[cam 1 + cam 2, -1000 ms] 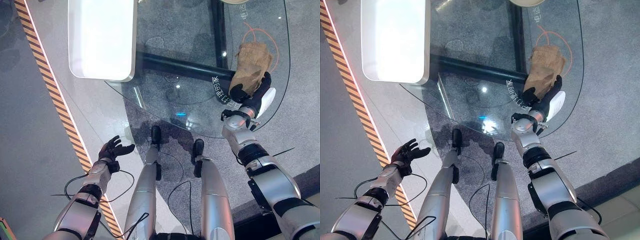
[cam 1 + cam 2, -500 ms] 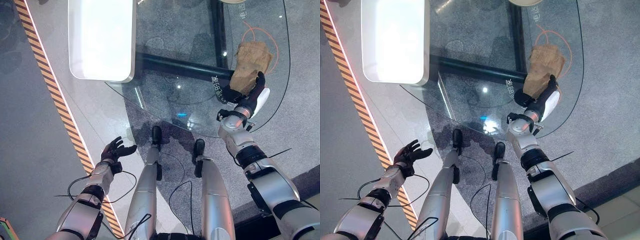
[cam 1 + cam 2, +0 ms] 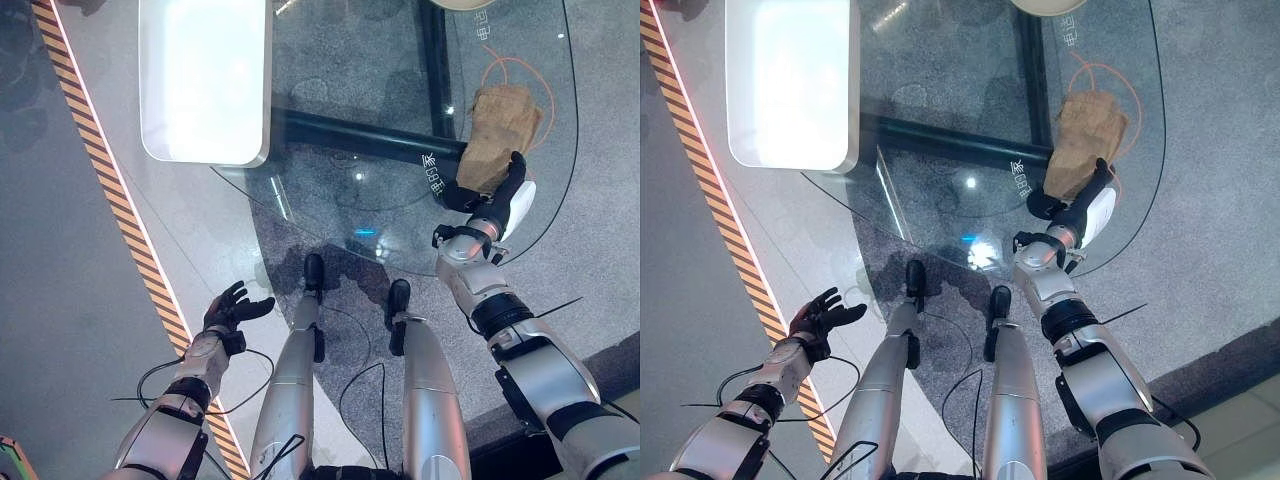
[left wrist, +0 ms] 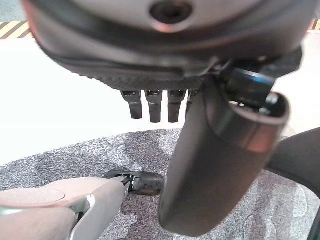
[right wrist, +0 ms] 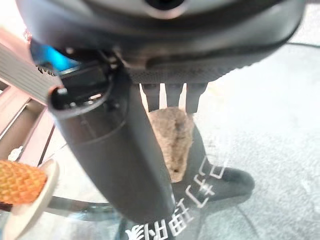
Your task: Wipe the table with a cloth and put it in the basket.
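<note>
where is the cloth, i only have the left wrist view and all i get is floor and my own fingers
observer: the brown cloth lies crumpled on the glass table, on the robot's right side, over an orange ring marked on the glass.
operator: is the right hand on it
observer: the right hand is at the cloth's near edge, and its wrist view shows straight fingers pointing at the cloth rather than curled round it.
operator: and my left hand from above
observer: the left hand hangs open low at the robot's left side, over the floor beside the striped line, a short way from the table.
</note>
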Available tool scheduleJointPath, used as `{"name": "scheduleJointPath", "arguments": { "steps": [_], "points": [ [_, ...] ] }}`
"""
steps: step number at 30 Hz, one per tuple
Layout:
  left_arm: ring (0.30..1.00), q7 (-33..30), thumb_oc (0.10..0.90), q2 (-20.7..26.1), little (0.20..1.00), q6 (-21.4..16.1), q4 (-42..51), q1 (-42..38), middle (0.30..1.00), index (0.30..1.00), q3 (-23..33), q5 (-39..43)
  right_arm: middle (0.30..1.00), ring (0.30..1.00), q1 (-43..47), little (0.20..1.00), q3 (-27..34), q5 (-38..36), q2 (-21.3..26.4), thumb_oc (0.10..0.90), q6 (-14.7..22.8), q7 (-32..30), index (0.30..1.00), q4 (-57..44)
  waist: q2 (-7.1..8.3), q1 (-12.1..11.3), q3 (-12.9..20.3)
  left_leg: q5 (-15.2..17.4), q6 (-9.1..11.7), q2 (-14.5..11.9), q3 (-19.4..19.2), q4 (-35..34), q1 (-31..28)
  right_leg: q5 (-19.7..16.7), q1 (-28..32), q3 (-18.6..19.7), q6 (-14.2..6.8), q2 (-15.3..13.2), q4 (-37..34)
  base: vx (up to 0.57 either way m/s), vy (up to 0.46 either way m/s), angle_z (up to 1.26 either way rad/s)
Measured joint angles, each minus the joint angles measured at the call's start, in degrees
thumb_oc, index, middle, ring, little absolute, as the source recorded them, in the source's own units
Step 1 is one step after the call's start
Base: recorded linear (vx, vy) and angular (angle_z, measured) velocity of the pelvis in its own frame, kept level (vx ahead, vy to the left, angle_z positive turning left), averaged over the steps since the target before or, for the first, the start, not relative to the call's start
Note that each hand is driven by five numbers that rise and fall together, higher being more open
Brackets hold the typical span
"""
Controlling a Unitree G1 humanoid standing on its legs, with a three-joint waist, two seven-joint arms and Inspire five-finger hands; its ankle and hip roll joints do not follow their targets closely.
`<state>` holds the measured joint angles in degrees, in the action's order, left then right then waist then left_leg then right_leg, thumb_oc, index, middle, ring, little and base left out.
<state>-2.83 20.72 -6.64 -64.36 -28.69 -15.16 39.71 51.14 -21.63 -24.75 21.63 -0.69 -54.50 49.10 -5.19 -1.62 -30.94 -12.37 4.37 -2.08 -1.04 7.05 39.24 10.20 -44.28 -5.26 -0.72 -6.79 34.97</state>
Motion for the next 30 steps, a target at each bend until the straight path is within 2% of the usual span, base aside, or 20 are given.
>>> {"name": "scheduleJointPath", "arguments": {
  "steps": [10,17,25,30],
  "points": [
    [0.9,0.4,0.8,0.0,0.9,0.1,-0.3,-0.5,0.9,0.9,-0.3,0.0,0.9,0.9,1.9,0.9,0.0,3.3,0.6,0.8,-0.5,1.0,0.9,7.3,-0.24,0.0,0.0,-0.1,0.3,-0.1,0.1,0.0,0.0,0.1,-0.1,-0.2,0.1,0.0,0.4,0.0,0.0,0.0],
    [0.9,1.3,0.8,0.0,0.9,0.3,-0.5,-0.9,0.9,0.9,-2.2,0.0,0.9,0.9,4.6,0.9,0.0,3.3,1.3,0.8,0.2,1.9,0.9,10.5,-1.3,-0.3,0.0,0.0,0.2,0.0,0.3,0.0,0.0,0.1,-0.1,-0.4,0.2,-0.1,0.8,0.0,0.0,0.0],
    [0.9,1.3,0.8,0.0,0.9,0.4,-0.4,-0.9,0.9,0.9,-2.2,0.0,0.9,0.9,4.7,0.9,0.1,0.2,1.8,0.8,3.4,2.4,0.9,10.6,-1.36,-0.9,0.0,-0.1,0.4,0.0,0.4,0.0,0.0,0.2,-0.1,-0.4,0.3,-0.1,0.8,0.0,0.0,0.0],
    [0.9,1.3,0.8,0.0,0.9,1.1,-0.3,-0.9,0.9,0.9,-2.2,0.0,0.9,0.9,4.6,0.9,-0.3,-2.5,2.5,0.8,3.2,2.9,0.9,7.9,-1.36,-1.0,0.0,0.0,0.3,0.0,0.4,0.0,0.0,0.2,-0.1,-0.4,0.3,-0.1,0.8,0.0,0.0,0.0]
  ]
}}
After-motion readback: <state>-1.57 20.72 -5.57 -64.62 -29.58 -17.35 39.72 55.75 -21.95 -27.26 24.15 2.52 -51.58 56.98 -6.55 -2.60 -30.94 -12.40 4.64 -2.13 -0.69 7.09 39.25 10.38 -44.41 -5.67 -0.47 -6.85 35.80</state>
